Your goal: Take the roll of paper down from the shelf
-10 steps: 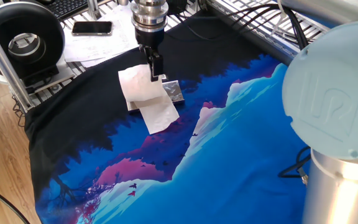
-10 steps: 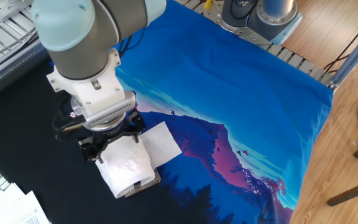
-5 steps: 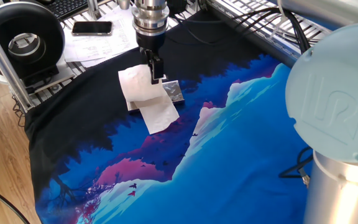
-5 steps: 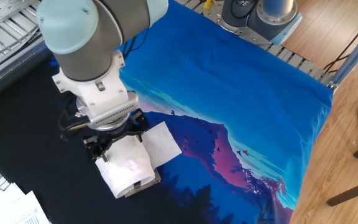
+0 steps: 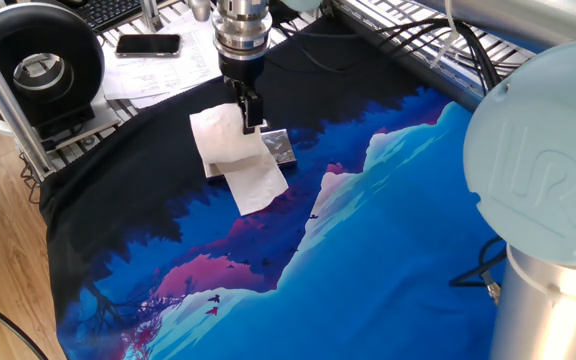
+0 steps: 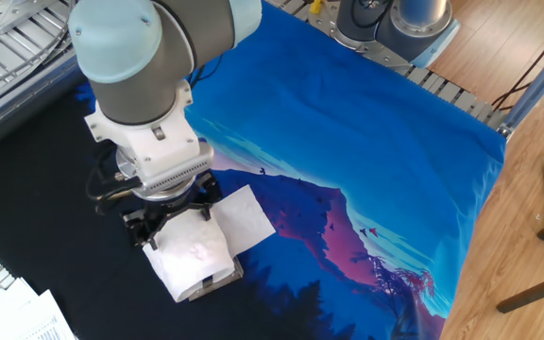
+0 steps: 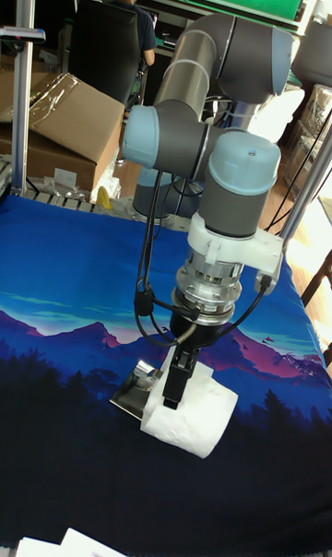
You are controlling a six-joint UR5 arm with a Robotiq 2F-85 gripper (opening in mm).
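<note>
The white roll of paper (image 5: 218,141) lies on the low silver foil shelf (image 5: 279,147), and its loose sheet (image 5: 256,180) trails onto the cloth. In the other fixed view the roll of paper (image 6: 194,261) covers most of the shelf (image 6: 221,277). My gripper (image 5: 246,118) points straight down over the roll's end. It is open, with black fingers (image 6: 148,225) on either side of the paper (image 7: 195,416). One finger (image 7: 175,377) hangs in front of the roll, well above the shelf (image 7: 137,385). Contact with the paper cannot be made out.
A blue and black printed cloth (image 5: 388,230) covers the table. A phone (image 5: 148,44), paper sheets (image 5: 153,75) and a round black device (image 5: 38,70) lie at the far left. A grey wire rack (image 5: 418,30) runs behind. The arm's base (image 6: 395,24) stands at the table's edge.
The arm's upper joints have shifted slightly sideways. The gripper stays over the roll at about the same height; roll and shelf have not moved.
</note>
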